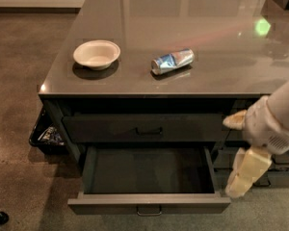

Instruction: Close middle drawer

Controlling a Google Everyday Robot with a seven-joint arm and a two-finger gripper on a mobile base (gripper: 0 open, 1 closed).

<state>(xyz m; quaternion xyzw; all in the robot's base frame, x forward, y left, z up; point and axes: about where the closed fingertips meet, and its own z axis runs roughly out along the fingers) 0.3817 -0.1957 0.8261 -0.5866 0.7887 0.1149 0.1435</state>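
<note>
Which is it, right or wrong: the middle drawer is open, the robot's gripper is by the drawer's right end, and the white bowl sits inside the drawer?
Wrong about the bowl. The camera view shows the white bowl on the countertop, not inside the drawer. The rest is right: the middle drawer is open, with nothing visible inside it, and the gripper is by the drawer's right end.

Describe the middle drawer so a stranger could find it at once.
Start at the grey counter with the bowl and can. Under its front edge, left of the claw, the middle drawer is the one pulled out, dark inside, below the shut top drawer.
</note>
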